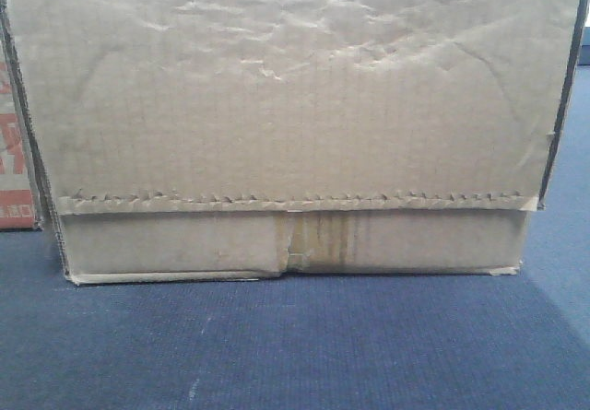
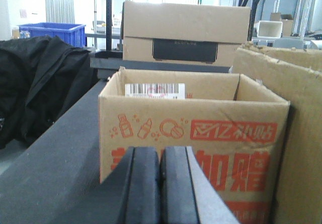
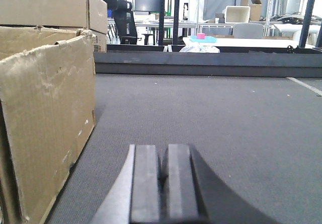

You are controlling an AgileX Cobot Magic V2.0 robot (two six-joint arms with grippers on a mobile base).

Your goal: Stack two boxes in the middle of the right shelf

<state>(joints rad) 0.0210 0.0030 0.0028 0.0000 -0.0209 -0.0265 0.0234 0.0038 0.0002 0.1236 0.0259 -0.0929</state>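
The brown box (image 1: 295, 106) stands on the dark grey mat (image 1: 295, 345) and fills the front view, with its taped seam low on the near face. The open-topped printed carton (image 2: 191, 133) stands just beside its left side.

Left gripper (image 2: 160, 183): fingers pressed together, nothing held, near the printed carton.

Right gripper (image 3: 163, 183): fingers together, empty, right of the box and apart from it.

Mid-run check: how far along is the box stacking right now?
Done: nothing visible; the plain brown corrugated cardboard box sits on the dark grey carpeted surface, no steel shelf in view. In hand: nothing; the left gripper and right gripper are shut and empty beside it. Left: gripping, lifting and stacking both boxes.
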